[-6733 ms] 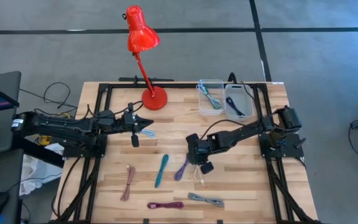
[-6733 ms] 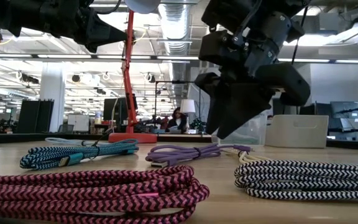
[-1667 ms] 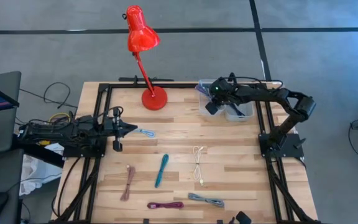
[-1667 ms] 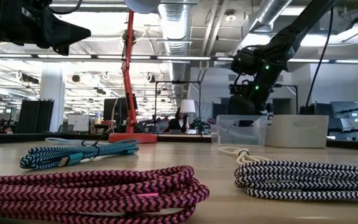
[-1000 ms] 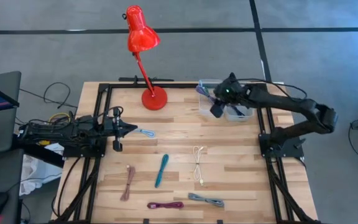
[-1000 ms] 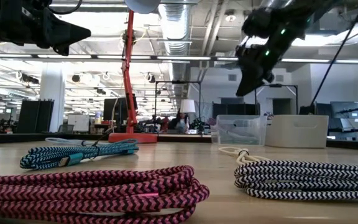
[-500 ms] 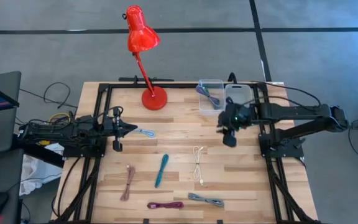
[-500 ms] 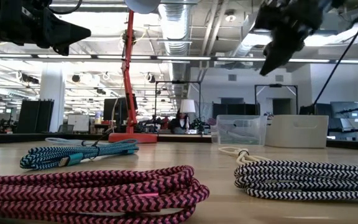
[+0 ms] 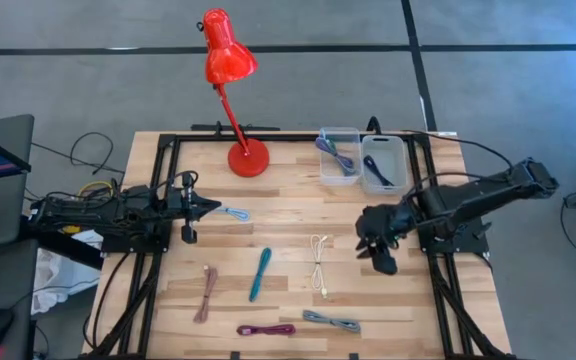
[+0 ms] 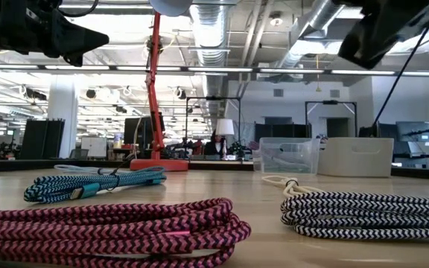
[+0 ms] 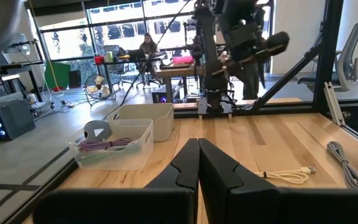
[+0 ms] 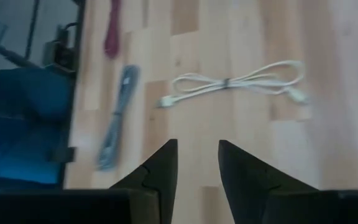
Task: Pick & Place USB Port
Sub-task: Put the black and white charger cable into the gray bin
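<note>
Several coiled USB cables lie flat on the wooden table: white (image 9: 318, 262), teal (image 9: 259, 273), pink (image 9: 207, 292), maroon (image 9: 266, 329), grey (image 9: 331, 321) and light blue (image 9: 236, 213). A clear bin and an opaque whitish bin stand at the far right; one bin (image 9: 340, 155) holds a purple cable, the other bin (image 9: 384, 163) a dark blue one. My right gripper (image 9: 364, 245) hovers open above the table, right of the white cable (image 12: 235, 84), empty. My left gripper (image 9: 218, 208) waits shut at the left, just short of the light blue cable.
A red desk lamp (image 9: 248, 157) stands on the far middle of the table. Black frame rails run along the table's left and right sides. In the low view the maroon cable (image 10: 110, 223) and grey cable (image 10: 371, 208) lie nearest. Bare wood lies between the white cable and the bins.
My right arm has swung away from above the bins toward the table's near edge and now hovers right of the white cable. The purple cable has gone from the table into a bin, and the left arm has shifted a little.
</note>
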You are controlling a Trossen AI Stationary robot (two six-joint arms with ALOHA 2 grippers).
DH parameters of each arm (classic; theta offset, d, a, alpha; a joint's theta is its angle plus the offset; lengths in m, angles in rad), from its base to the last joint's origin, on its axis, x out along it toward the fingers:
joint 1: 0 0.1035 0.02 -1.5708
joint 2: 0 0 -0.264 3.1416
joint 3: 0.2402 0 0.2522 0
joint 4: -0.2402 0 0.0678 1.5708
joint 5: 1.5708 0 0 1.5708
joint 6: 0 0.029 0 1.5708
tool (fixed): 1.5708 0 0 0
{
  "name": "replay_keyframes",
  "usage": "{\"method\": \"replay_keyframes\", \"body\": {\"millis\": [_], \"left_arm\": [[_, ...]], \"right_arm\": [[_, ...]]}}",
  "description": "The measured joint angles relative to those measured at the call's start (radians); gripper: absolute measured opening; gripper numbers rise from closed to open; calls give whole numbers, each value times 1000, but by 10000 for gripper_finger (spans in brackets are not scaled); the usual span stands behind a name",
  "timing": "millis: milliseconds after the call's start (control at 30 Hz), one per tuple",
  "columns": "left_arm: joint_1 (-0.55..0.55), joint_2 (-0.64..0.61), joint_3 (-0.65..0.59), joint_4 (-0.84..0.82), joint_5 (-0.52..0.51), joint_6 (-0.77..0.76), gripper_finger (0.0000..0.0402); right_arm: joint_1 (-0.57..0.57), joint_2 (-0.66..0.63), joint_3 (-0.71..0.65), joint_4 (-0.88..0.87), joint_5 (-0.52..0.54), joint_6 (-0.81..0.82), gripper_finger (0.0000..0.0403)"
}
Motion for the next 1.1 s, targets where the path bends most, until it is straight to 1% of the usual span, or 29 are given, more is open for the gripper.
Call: {"method": "replay_keyframes", "body": {"millis": [200,267,400,467,600,800,867,1100], "left_arm": [[0,0,0,0,0,-19,6],[0,0,0,0,0,-25,6],[0,6,0,0,0,-26,6],[0,8,0,1,0,-26,6],[0,9,0,1,0,-26,6],[0,9,0,1,0,-26,6],[0,9,0,0,0,-26,6],[0,13,0,0,0,-26,6]], "right_arm": [[111,43,-1,69,5,119,109],[141,84,0,126,12,161,109],[195,184,0,176,34,221,109],[221,234,0,180,39,248,109],[265,322,-1,202,84,306,114],[321,408,0,224,83,443,145],[341,426,0,263,77,477,159],[392,443,11,294,41,577,203]]}}
